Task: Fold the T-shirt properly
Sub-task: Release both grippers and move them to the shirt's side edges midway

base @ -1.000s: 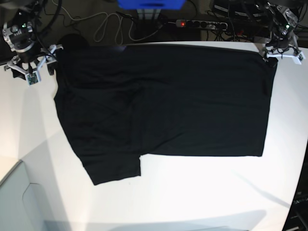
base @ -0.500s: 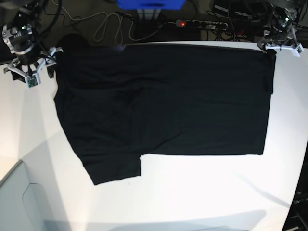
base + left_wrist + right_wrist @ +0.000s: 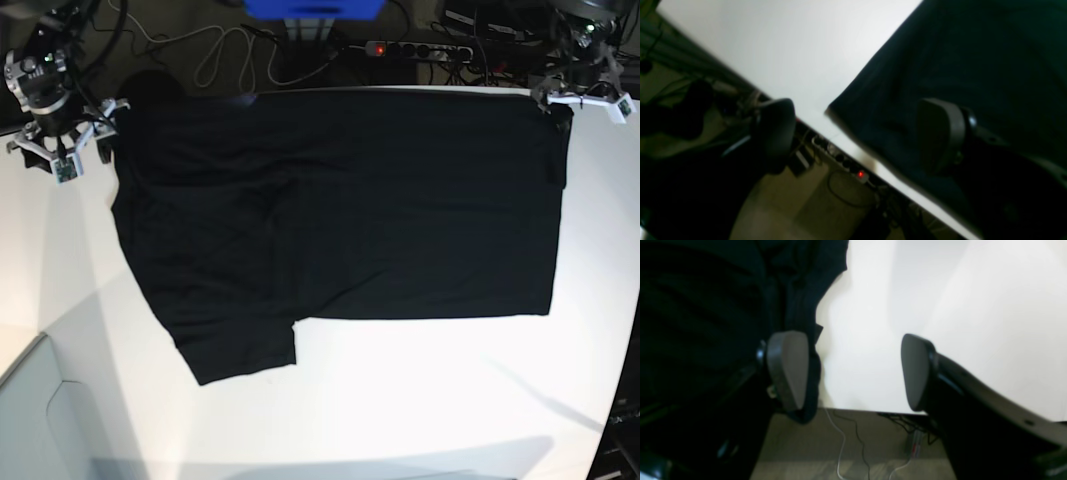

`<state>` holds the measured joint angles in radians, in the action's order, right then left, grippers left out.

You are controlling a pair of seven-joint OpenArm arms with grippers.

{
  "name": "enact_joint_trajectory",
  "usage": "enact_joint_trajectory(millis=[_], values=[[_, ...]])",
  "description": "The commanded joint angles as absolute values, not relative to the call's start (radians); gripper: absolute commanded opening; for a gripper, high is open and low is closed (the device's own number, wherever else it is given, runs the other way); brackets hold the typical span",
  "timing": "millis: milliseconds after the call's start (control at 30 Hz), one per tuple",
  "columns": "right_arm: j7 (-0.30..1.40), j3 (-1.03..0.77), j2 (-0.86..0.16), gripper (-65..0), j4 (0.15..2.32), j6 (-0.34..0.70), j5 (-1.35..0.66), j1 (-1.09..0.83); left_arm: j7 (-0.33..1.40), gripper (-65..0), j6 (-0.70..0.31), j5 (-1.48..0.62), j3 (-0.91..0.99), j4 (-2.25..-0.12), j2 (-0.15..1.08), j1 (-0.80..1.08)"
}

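The black T-shirt [image 3: 340, 210] lies spread flat on the white table [image 3: 400, 400], plain side up, with one sleeve pointing to the front left. My left gripper [image 3: 582, 102] hangs open at the shirt's far right corner. In the left wrist view [image 3: 857, 133] one finger is above the T-shirt [image 3: 957, 50] and the other is past the table edge. My right gripper [image 3: 62, 135] stands open at the far left corner. In the right wrist view [image 3: 851, 371] its left finger is beside the T-shirt's [image 3: 706, 290] edge and its right finger is above bare table [image 3: 940, 290].
Behind the table's far edge lie a power strip [image 3: 418, 48] with a red light, loose cables [image 3: 215, 55] and a blue object [image 3: 313, 8]. A grey surface [image 3: 40, 420] adjoins the table at the front left. Bare tabletop runs along the front.
My left gripper has shifted a little toward the far edge at the shirt's corner. The right gripper has edged slightly toward the front. The T-shirt lies much as before.
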<state>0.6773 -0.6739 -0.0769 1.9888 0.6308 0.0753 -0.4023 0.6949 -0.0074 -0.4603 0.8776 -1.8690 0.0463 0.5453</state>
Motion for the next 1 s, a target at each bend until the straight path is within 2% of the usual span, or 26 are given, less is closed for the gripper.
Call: enact_joint_trajectory(millis=[0,200,333,500,600,767,967], values=[[0.659,-0.679,-0.087,-22.5,2.003,0.639,0.068,-0.397,0.676,-10.6,-0.001,-0.455,0.908,-1.903,0.056,0.558],[0.661,-0.674,-0.087,-22.4,2.003,0.639,0.070,-0.331,0.674,-10.4,-0.001,-0.449,0.935,-1.969,0.093,0.490],[0.662,-0.595,-0.122,-22.4,1.997,0.639,0.073,-0.263,0.674,-10.5,-0.001,-0.447,0.929,-1.969,0.162,0.387],[0.670,-0.496,-0.156,-22.4,1.856,0.634,0.073,-0.107,0.682,-10.6,-0.001,-0.444,0.823,-1.952,0.263,0.251],[0.746,-0.478,-0.171,-22.4,1.741,0.634,0.074,0.022,0.742,-10.6,0.005,-0.444,0.722,-1.923,0.334,0.154],[0.782,-0.441,-0.177,-22.4,1.555,0.634,0.074,0.197,0.803,-10.6,0.008,-0.443,0.625,-1.710,0.369,-0.071],[0.779,-0.398,-0.177,-22.4,1.331,0.633,0.074,0.357,0.730,-10.4,0.002,-0.300,0.450,-1.314,0.414,-0.332]])
